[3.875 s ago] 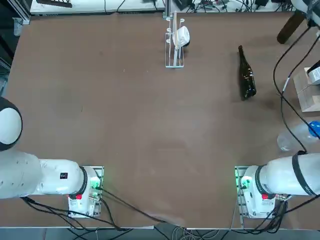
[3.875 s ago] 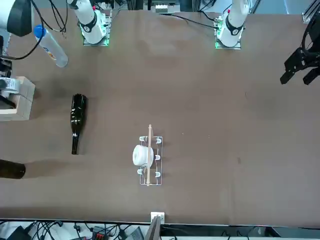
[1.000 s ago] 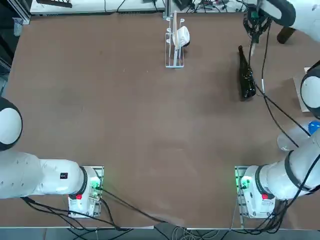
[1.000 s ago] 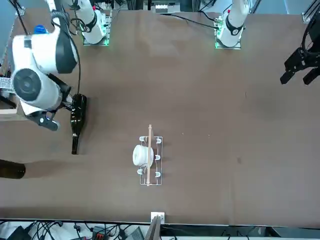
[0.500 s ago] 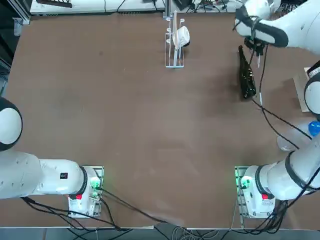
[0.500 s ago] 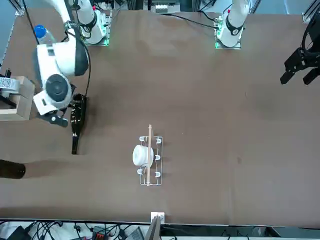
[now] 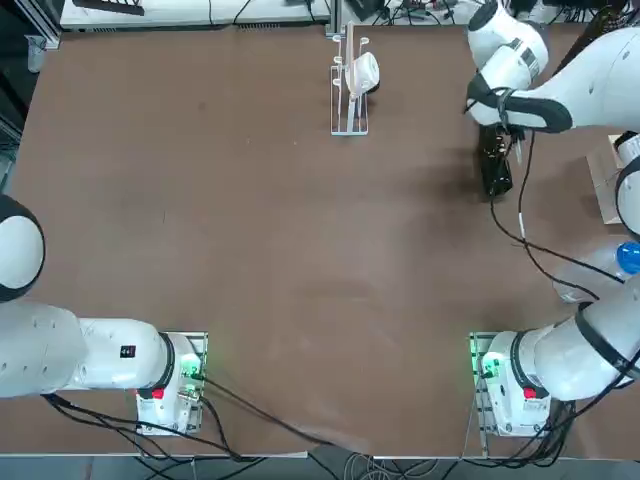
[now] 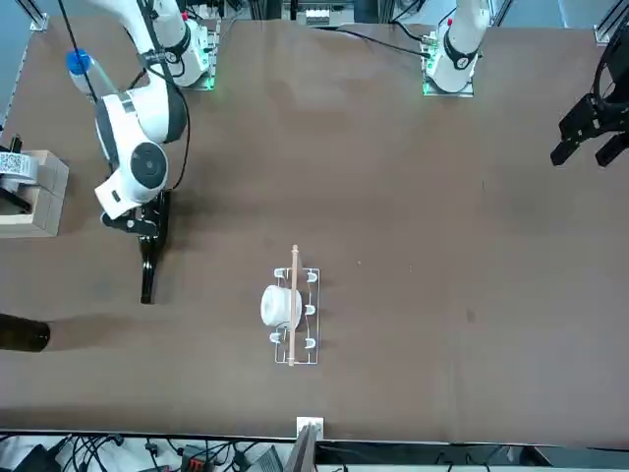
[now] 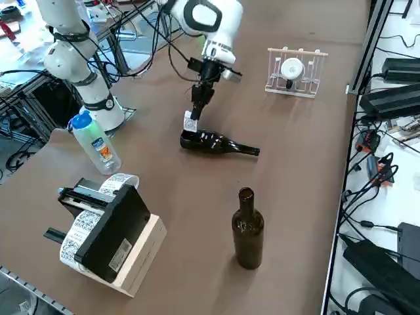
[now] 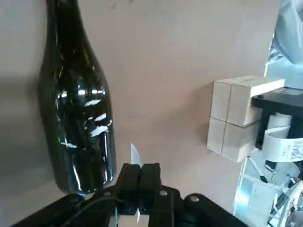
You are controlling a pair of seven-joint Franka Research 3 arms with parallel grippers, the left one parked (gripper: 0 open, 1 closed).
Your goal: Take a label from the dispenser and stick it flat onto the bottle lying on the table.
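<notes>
My pincer [image 10: 142, 166] is pinching the label [image 10: 135, 154] near the bottle [image 10: 78, 113]. Tilted contact would risk creases.

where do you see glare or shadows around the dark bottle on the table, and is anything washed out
right wrist view: bright streaks of glare on the dark bottle, a soft shadow on the table beside it, and the background past the table edge washed out pale; right side view: only small glints on that bottle, while the standing brown bottle throws a soft shadow
</notes>
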